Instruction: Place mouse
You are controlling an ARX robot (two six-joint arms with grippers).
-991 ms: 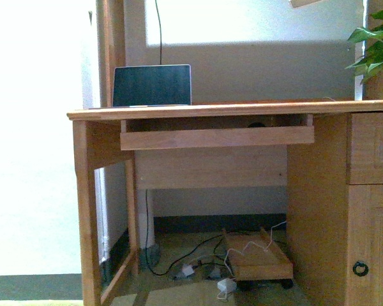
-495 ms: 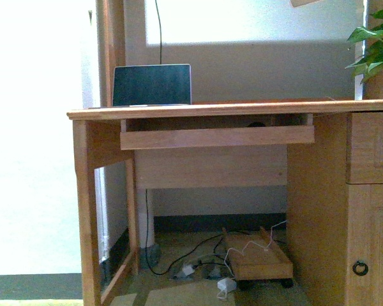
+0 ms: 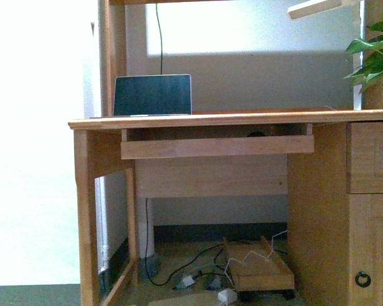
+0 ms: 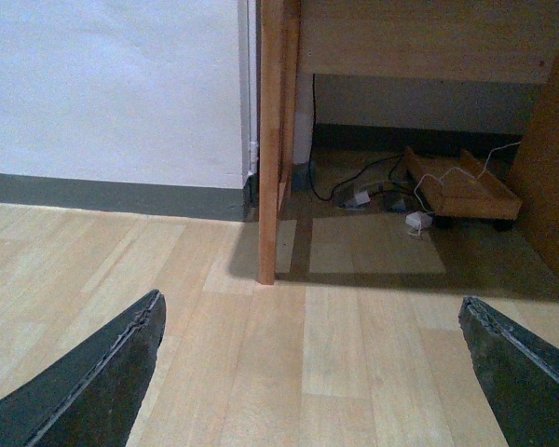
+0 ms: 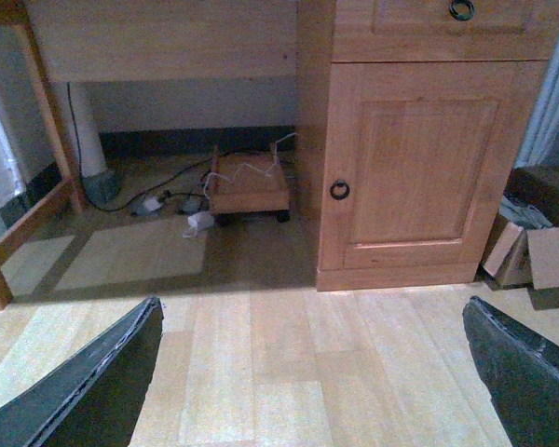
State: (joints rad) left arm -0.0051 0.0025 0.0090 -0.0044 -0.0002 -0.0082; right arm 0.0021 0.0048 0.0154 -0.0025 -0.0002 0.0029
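The mouse (image 3: 256, 134) is lying in the pull-out tray (image 3: 217, 146) under the desktop — only a small dark hump is showing. The left gripper (image 4: 309, 300) and right gripper (image 5: 311, 303) are hanging low over the floor, fingers spread wide and empty, presumably because no reach has begun. Against a second ago, the desk (image 3: 210, 119) is sitting lower in the front view.

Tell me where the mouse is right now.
Front view: the mouse sits in the pull-out tray under the desktop, right of centre, well right of the laptop.
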